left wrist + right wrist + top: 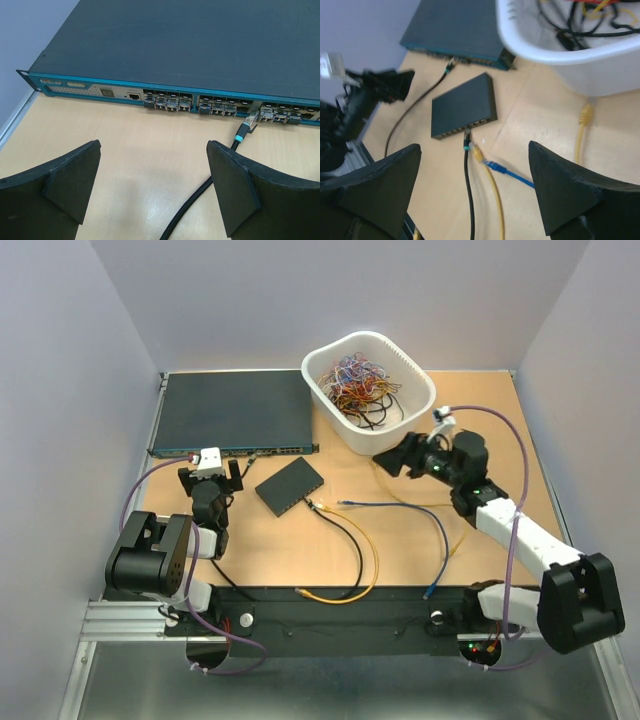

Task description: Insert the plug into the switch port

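The left gripper [153,170] and the right gripper [474,172] stand wide open and empty, and the yellow plug [476,151] lies just beside the small black switch [465,105], not yet inserted.

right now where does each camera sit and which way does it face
Top external: above, behind the arm bases, looking down at the table; shows both arms, left gripper and right gripper open.
Left wrist: on the left arm, facing the rack switch's teal front; own fingers frame the bottom.
Right wrist: on the right arm, looking down at the small black switch by the white basket; own fingers below.
Shared: both wrist views show the black cable's plug at the rack switch.
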Controlling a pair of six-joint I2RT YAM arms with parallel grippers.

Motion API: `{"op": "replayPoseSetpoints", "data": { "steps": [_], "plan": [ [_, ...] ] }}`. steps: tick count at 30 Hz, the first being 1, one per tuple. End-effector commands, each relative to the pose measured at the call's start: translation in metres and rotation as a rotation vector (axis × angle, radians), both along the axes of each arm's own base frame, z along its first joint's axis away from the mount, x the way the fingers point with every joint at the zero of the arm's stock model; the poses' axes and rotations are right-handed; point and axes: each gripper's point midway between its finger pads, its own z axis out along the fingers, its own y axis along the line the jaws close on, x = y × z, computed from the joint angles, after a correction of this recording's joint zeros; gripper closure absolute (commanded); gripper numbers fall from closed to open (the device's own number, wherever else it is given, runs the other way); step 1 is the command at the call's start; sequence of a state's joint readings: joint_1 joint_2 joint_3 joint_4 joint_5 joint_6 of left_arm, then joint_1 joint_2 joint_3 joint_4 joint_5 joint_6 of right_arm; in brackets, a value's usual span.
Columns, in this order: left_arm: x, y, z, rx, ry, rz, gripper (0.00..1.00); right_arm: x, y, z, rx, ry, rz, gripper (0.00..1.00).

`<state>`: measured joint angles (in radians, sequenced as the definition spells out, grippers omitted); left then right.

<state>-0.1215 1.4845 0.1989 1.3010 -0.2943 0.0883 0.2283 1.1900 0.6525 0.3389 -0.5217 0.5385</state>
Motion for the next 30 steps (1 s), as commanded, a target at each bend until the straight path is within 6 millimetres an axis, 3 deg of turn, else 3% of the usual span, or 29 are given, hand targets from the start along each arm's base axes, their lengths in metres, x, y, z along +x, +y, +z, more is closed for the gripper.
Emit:
{"op": "replayPoseSetpoints", "data": {
  "steps": [1, 6, 8, 9, 10, 12, 13, 15, 16, 17, 18, 20, 26, 30],
  "plan": [
    [0.013, 0.003, 0.086, -0.036, -0.333, 0.013, 0.01, -0.016, 0.03, 0.001, -0.237, -0.062, 0.034, 0.1],
    [0.015, 0.014, 0.084, -0.069, -0.328, 0.066, 0.01, -0.032, 0.071, -0.026, -0.368, -0.022, 0.081, 0.23],
    [0.011, 0.023, 0.089, -0.092, -0.348, 0.12, 0.01, -0.036, 0.086, -0.031, -0.41, -0.03, 0.1, 0.25],
    [0.011, 0.025, 0.094, -0.098, -0.357, 0.135, 0.01, -0.043, 0.096, -0.05, -0.475, -0.002, 0.116, 0.25],
    [0.01, 0.026, 0.096, -0.092, -0.341, 0.141, 0.01, -0.041, 0.101, -0.048, -0.497, -0.014, 0.114, 0.25],
    [0.015, 0.029, 0.114, -0.122, -0.345, 0.17, 0.01, -0.042, 0.113, -0.061, -0.531, 0.008, 0.13, 0.25],
    [0.015, 0.03, 0.104, -0.107, -0.263, 0.182, 0.01, -0.042, 0.117, -0.064, -0.533, 0.018, 0.136, 0.26],
    [0.011, 0.018, 0.147, -0.167, -0.336, 0.108, 0.01, -0.037, 0.128, -0.067, -0.535, 0.025, 0.146, 0.26],
    [0.014, 0.01, 0.143, -0.197, -0.32, 0.068, 0.01, -0.038, 0.129, -0.074, -0.547, 0.036, 0.151, 0.27],
    [0.006, 0.003, 0.164, -0.238, -0.379, 0.023, 0.01, -0.034, 0.134, -0.07, -0.542, 0.031, 0.151, 0.31],
    [0.001, -0.007, 0.164, -0.317, -0.398, -0.026, 0.01, -0.033, 0.138, -0.079, -0.553, 0.046, 0.16, 0.35],
    [-0.01, -0.013, 0.161, -0.479, -0.447, -0.046, 0.01, -0.031, 0.148, -0.077, -0.55, 0.041, 0.176, 0.41],
    [-0.007, -0.015, 0.157, -0.447, -0.386, -0.06, 0.07, -0.029, 0.169, -0.089, -0.56, 0.06, 0.196, 0.49],
    [-0.014, -0.011, 0.154, -0.455, -0.406, -0.042, 0.08, -0.031, 0.179, -0.111, -0.59, 0.091, 0.213, 0.53]
  ]
}}
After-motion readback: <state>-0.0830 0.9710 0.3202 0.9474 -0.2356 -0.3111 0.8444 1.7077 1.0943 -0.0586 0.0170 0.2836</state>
